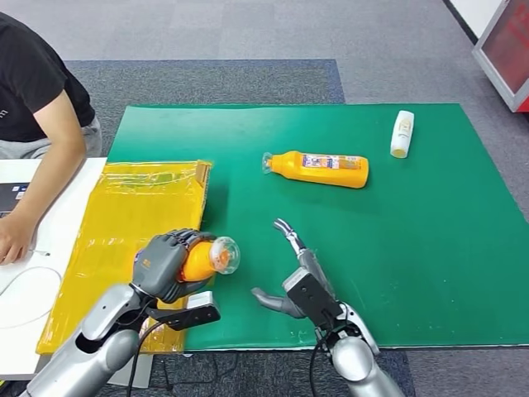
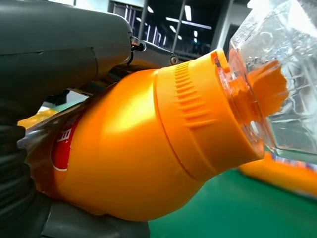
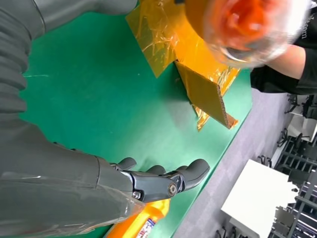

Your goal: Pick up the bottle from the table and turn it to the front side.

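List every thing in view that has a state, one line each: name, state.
held orange bottle: gripped by the left hand, off the mat, clear cap pointing right
second orange bottle: lying on its side on the green mat
white bottle: lying on the mat
right hand: fingers spread, holding nothing
yellow-wrapped cardboard box: lying flat

Nothing legible enough to read out — the held orange plastic bottle (image 2: 123, 153) carries a red label with one blurred white character, and the lying orange bottle's (image 1: 321, 169) label print is too small.
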{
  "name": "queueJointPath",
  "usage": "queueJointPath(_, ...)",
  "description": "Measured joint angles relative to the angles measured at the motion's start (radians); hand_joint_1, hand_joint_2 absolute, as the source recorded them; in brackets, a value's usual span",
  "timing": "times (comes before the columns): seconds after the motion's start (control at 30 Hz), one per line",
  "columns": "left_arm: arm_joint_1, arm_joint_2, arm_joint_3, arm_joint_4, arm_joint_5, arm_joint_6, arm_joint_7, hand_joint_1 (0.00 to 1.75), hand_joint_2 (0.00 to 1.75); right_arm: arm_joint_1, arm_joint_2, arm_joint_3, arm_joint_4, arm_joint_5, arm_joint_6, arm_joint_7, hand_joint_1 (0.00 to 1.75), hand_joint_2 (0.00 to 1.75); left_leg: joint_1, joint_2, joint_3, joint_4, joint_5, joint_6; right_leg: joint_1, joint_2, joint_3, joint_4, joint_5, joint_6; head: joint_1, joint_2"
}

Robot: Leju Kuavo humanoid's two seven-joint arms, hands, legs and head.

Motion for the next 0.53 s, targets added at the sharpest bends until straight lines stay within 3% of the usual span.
queueJointPath(0.53,-0.002,0.022,0.002,0.039,-0.064,-0.018,0.059,1.75,1.75,0.024,0.008,-0.035,-0.007,0.021,0.008,0.012,0.0,1.75,0.0,0.0,0.0,0.0,0.0,-0.001,0.0,0.0,0.0,0.0,0.0,-0.001,0.0,0.0)
